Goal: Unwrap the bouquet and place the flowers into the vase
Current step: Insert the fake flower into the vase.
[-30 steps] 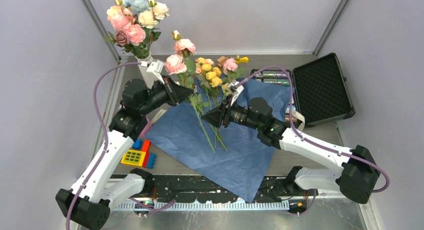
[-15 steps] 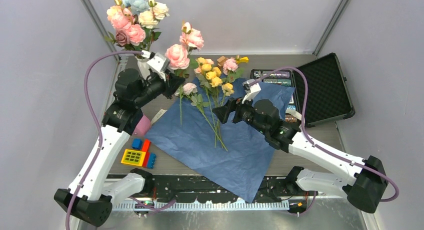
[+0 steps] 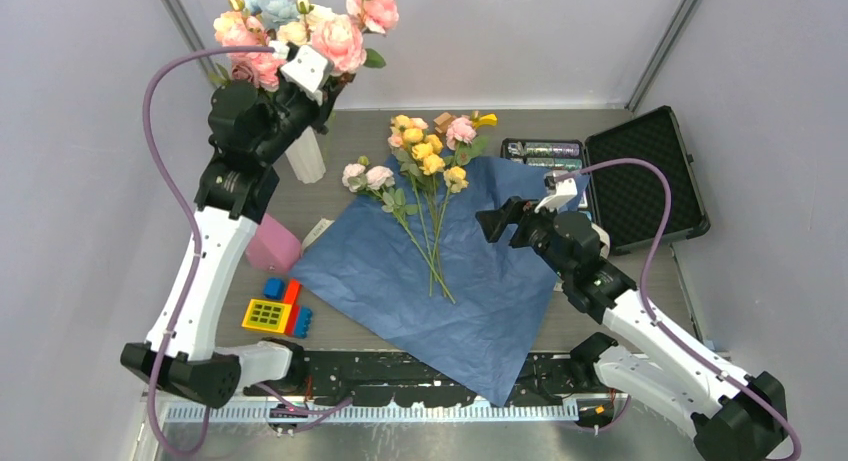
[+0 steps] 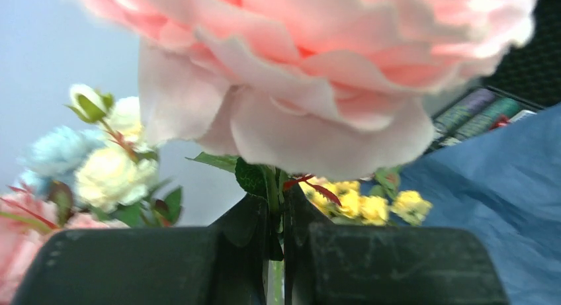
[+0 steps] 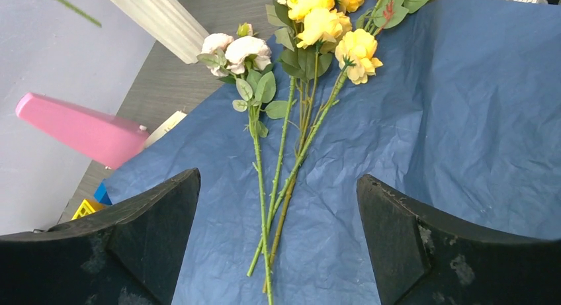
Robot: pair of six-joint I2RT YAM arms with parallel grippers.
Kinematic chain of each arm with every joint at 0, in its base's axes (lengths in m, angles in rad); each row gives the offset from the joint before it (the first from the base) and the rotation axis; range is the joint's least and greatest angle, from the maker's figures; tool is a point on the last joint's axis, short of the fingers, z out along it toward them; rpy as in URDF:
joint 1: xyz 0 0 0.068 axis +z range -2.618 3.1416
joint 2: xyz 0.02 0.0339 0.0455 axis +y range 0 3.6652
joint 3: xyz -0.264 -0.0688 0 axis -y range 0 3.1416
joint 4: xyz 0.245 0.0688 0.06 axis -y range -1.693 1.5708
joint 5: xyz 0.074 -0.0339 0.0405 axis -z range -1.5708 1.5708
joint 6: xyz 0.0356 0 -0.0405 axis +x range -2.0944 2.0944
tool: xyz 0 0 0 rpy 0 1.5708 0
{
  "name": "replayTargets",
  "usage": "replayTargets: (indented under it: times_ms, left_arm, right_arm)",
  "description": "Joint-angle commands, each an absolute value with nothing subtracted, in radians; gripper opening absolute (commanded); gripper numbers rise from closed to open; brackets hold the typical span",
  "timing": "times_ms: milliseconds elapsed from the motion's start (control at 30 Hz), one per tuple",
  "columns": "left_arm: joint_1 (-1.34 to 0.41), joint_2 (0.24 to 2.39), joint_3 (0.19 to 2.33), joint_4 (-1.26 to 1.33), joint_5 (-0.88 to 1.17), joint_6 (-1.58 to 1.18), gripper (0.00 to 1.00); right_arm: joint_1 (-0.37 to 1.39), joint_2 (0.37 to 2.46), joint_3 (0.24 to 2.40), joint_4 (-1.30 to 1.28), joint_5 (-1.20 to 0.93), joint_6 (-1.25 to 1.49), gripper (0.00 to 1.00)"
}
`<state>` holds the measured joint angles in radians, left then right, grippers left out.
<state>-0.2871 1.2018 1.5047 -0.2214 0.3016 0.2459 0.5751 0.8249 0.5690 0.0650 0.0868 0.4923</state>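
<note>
Step in hand: transfer to the vase (image 3: 305, 157). A pink rose (image 3: 340, 43) is gripped by its stem in the closed left claw (image 4: 276, 252), high near the vase. The right claw (image 5: 278, 206) is held open over the flowers (image 3: 425, 206) on the unfolded paper wrap (image 3: 470, 301). Next, the stem end is to be lowered into the vase mouth.

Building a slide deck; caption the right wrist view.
Right jaws open above loose flowers lying on the unfolded blue paper, white vase beyond.

pink bloom (image 4: 298, 67) blurred and cropped, vase (image 3: 305, 161) top behind left arm (image 3: 215, 261)
</note>
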Motion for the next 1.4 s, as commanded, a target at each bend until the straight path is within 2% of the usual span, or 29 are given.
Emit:
replayTargets:
  times_ms: [0,567,1367]
  left_arm:
    - [-0.244,1.281,1.635,-0.165,0.28,0.346,0.0]
    - [-0.153,1.544,1.919,-0.07,0.377,0.361,0.0]
    - [-0.132,1.545,1.965,-0.217,0.349,0.409,0.0]
  right_arm:
    - [0.563,0.779,0.549,0.091,0.052,0.505,0.94]
    - [0.557,0.752,0.479,0.102,0.015,0.514,0.94]
    - [0.552,0.787,0.466,0.137,-0.033,0.527,0.94]
